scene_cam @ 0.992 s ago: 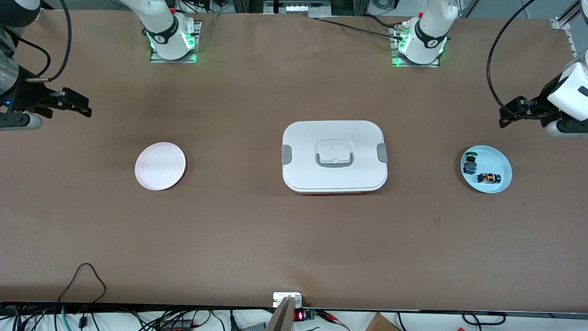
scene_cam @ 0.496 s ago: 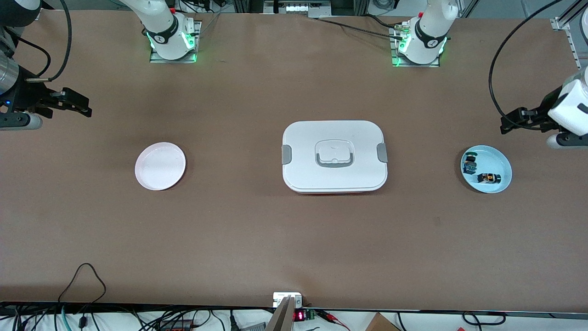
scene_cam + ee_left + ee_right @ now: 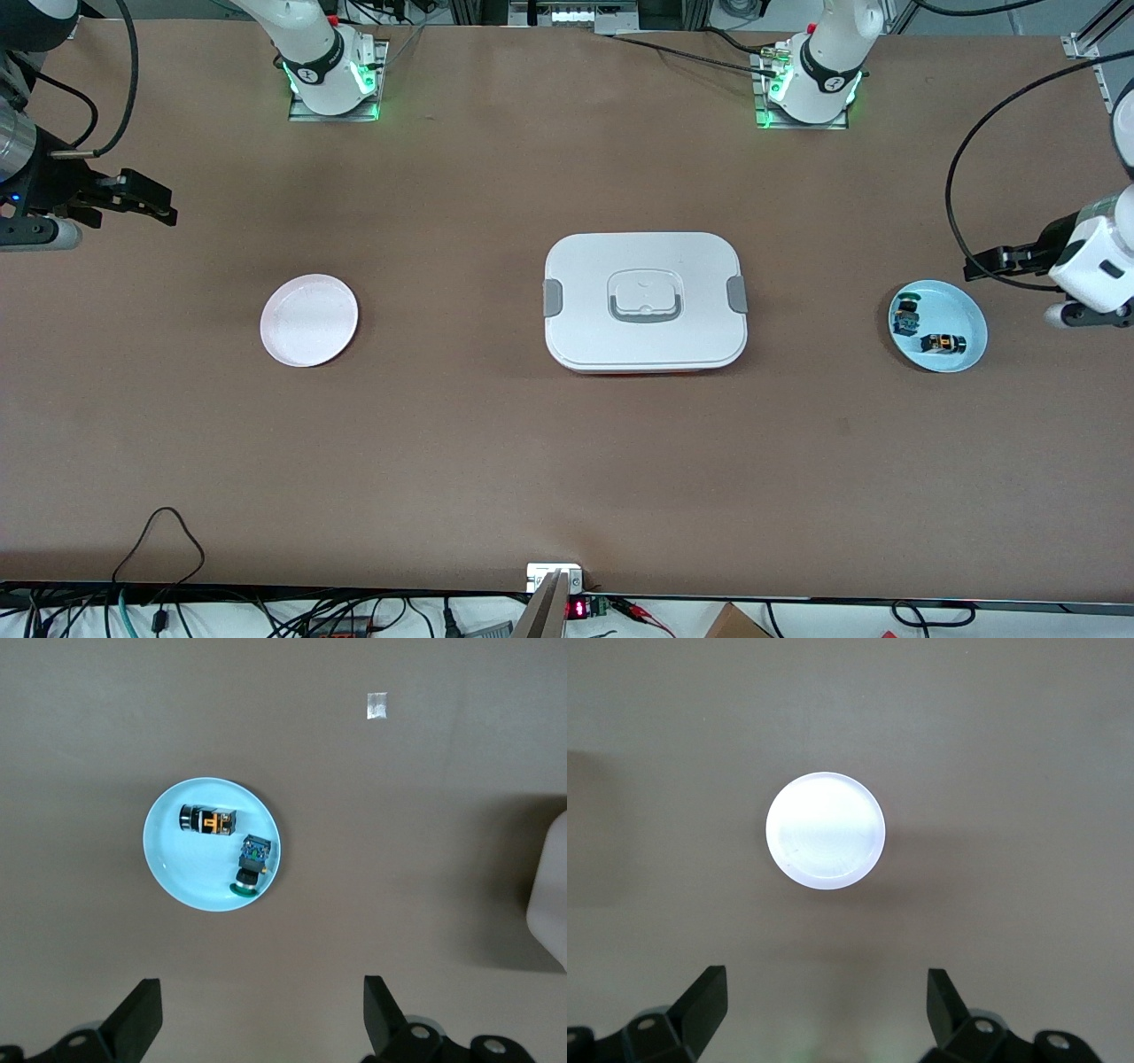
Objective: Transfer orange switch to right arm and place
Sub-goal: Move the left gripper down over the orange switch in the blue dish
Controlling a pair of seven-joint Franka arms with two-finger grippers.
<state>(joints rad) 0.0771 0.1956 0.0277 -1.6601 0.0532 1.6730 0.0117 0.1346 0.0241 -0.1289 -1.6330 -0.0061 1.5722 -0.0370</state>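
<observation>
The orange switch [image 3: 943, 343] lies on its side in a pale blue plate [image 3: 961, 310] at the left arm's end of the table, beside a blue, green-capped switch [image 3: 905, 316]. In the left wrist view the orange switch [image 3: 205, 820] and the green-capped switch [image 3: 252, 864] lie in the blue plate [image 3: 177, 873]. My left gripper [image 3: 979, 264] is open and empty, in the air over the table just beside the plate; its own view [image 3: 261, 1019] shows the fingers wide apart. My right gripper [image 3: 159, 206] is open and empty and waits at the right arm's end.
A pale pink plate [image 3: 309, 320] lies empty toward the right arm's end; it also shows in the right wrist view [image 3: 825, 830]. A white lidded box [image 3: 645, 301] with grey clips sits mid-table. A small tape scrap [image 3: 377, 705] lies on the table.
My left gripper has moved closer to the blue plate. The right arm, the plates and the switches have not moved.
</observation>
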